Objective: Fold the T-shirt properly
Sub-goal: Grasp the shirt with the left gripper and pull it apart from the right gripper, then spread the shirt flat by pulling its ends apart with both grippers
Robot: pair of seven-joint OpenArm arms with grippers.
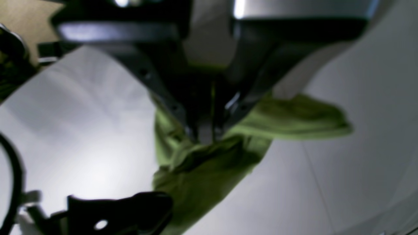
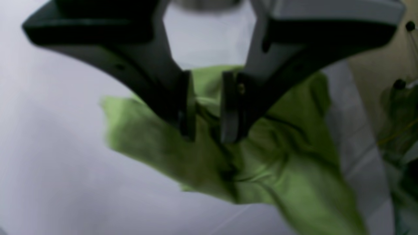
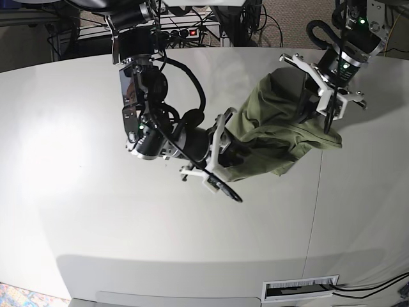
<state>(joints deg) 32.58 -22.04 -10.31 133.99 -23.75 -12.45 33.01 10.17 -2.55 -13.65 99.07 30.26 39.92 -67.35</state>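
Observation:
The olive-green T-shirt (image 3: 275, 128) is held up in wrinkled folds above the white table (image 3: 96, 160), stretched between my two grippers. My left gripper (image 3: 317, 116) stands at the T-shirt's right end. In the left wrist view the left gripper (image 1: 205, 135) has its jaws pressed together on a pinch of the T-shirt (image 1: 202, 176), and cloth hangs below and to the right of it. My right gripper (image 3: 227, 153) is at the T-shirt's left end. In the right wrist view the right gripper (image 2: 207, 137) has its pads a narrow gap apart, with a fold of the T-shirt (image 2: 287, 169) between them.
A power strip and cables (image 3: 185, 31) lie behind the table's far edge. A seam (image 3: 313, 211) runs down the tabletop on the right. A slotted vent (image 3: 300, 289) sits by the front edge. A dark part of the other arm (image 1: 120, 212) shows low in the left wrist view.

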